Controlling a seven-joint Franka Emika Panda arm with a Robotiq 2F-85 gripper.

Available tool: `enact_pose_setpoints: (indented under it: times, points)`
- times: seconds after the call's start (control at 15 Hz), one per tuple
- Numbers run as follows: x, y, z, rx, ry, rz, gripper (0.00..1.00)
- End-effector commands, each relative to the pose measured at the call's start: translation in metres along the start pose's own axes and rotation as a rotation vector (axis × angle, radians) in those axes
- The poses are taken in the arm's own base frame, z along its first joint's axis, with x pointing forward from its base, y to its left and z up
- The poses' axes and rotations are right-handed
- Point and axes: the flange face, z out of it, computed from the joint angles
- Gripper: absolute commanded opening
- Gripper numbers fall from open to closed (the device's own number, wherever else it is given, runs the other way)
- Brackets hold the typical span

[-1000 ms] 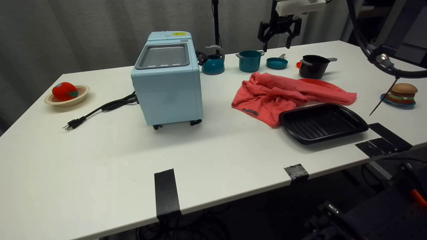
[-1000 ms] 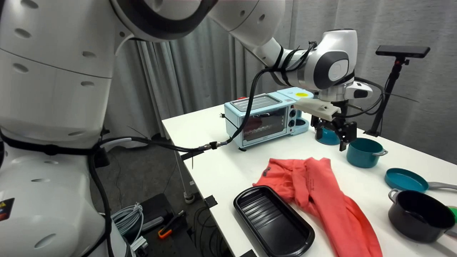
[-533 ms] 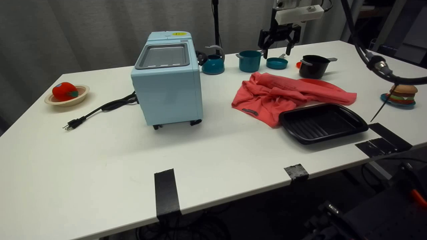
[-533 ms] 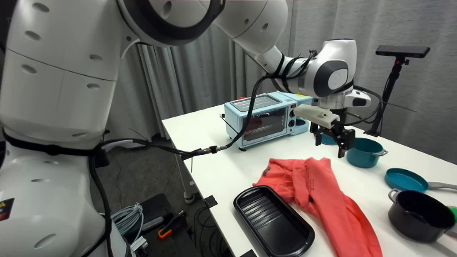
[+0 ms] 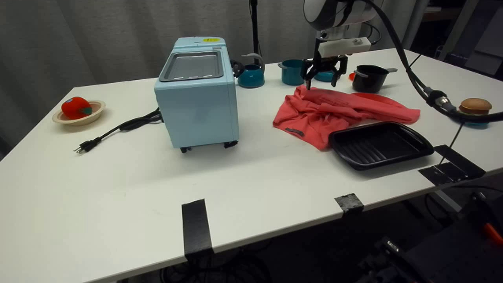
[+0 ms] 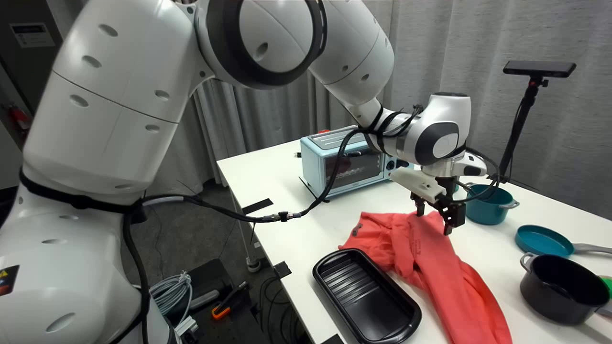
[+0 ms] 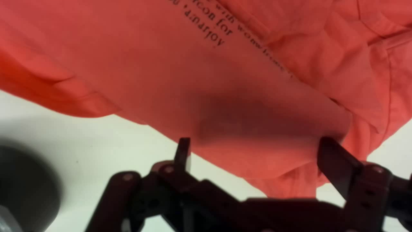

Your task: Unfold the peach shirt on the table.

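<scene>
Tool (image 5: 321, 85), spread wide and gripping nothing, hung above the peach shirt (image 6: 430, 267), bunched beside the black tray (image 6: 366, 296), at the edge away from it, where pinching stacked layers risked dragging the whole bundle instead of unfolding it.

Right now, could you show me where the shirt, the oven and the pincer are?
Shirt (image 6: 441, 273): in an exterior view, on a smooth stretch of cloth.
Oven (image 5: 199, 111): in an exterior view, on its blue side panel.
Pincer (image 7: 255, 141): wrist view, midway between its spread tips.
</scene>
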Motion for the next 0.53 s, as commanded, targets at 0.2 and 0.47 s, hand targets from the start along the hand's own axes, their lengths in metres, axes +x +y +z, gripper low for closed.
enact_pose_setpoints:
  times: [0.2,0.47]
  points:
    - [0.003,-0.005,0.018,0.04,-0.01,0.021,0.58]
    - [0.004,-0.005,0.006,0.041,0.013,0.019,0.27]
